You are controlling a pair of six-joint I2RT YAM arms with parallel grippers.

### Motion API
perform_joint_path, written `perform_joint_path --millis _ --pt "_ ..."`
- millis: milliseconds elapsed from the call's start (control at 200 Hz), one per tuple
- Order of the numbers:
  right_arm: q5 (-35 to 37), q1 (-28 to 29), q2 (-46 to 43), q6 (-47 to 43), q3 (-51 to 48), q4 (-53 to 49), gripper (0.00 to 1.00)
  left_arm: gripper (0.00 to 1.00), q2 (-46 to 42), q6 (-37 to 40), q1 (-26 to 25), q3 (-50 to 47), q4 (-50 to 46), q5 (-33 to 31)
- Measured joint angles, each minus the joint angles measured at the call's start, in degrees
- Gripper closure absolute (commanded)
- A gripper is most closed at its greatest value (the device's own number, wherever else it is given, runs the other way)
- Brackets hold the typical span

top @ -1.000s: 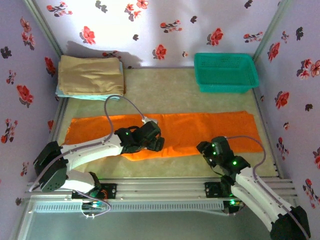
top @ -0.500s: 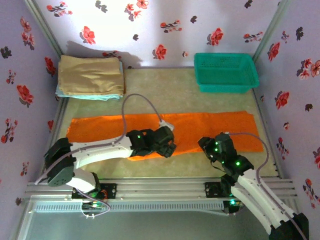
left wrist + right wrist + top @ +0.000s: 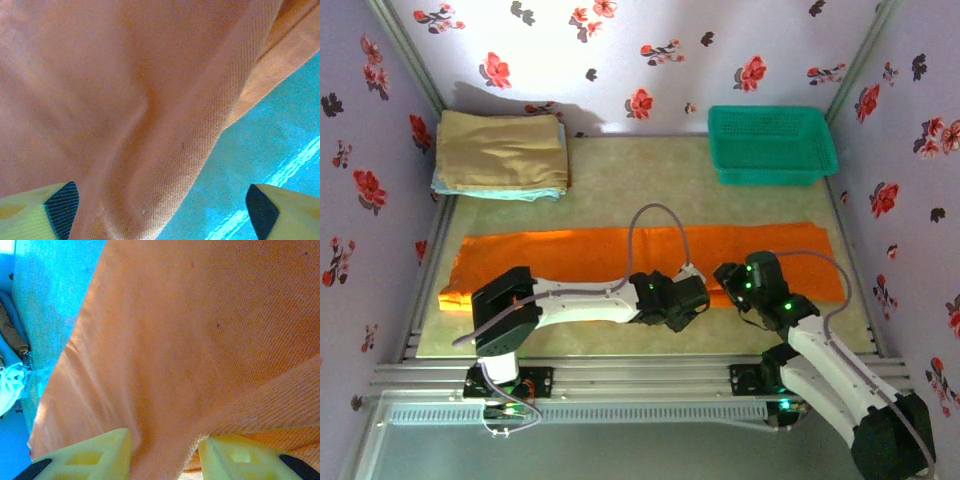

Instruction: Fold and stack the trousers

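Arguably, the right gripper (image 3: 165,452), part open at the trousers' near edge, needed the wide-spread left gripper (image 3: 160,205) gripping that edge

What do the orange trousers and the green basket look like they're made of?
The orange trousers: woven cloth, likely a cotton-type twill, matte; fine diagonal ribs show close up in the wrist views, and it lies in soft creases. The green basket: looks like moulded plastic, slightly shiny, its walls and floor a grid of small holes.
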Motion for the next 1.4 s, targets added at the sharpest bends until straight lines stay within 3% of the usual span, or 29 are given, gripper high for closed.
perform_joint_path --millis 155,260,525,805,1015,1200,1295,1400 --pt "-0.81 -0.07 -2.01 0.04 -0.11 -1.60 0.58 0.30 0.50 -0.98 0.00 -1.20 0.63 -1.86" --pt "-1.40 -0.07 -6.58 0.04 -0.57 -5.20 0.50 0.43 0.85 -1.38 0.00 -3.58 1.14 -2.64" --pt "-2.75 -0.07 -20.26 2.36 -3.85 -14.62 0.31 0.50 3.63 -1.73 0.00 -4.42 2.25 -2.86" --pt "-4.44 1.03 -19.89 8.48 -10.29 -12.28 0.27 0.50 3.87 -1.70 0.33 -4.42 2.89 -3.02" --pt "-4.35 3.19 -15.69 9.38 -9.29 -10.51 0.38 0.45 2.49 -1.70 0.70 -5.11 2.69 -1.73" --pt "-4.00 3.87 -11.10 6.47 3.06 -11.06 0.51 0.35 -11.69 -1.53 4.42 -9.53 1.70 1.81" --pt "-4.46 4.42 -2.67 4.96 5.81 -5.88 0.65 0.36 -18.86 -1.55 10.12 -10.51 2.97 3.04" --pt "-5.07 4.85 10.34 3.04 7.52 -0.09 0.94 0.37 -20.61 -2.67 17.09 -12.79 6.01 4.15"
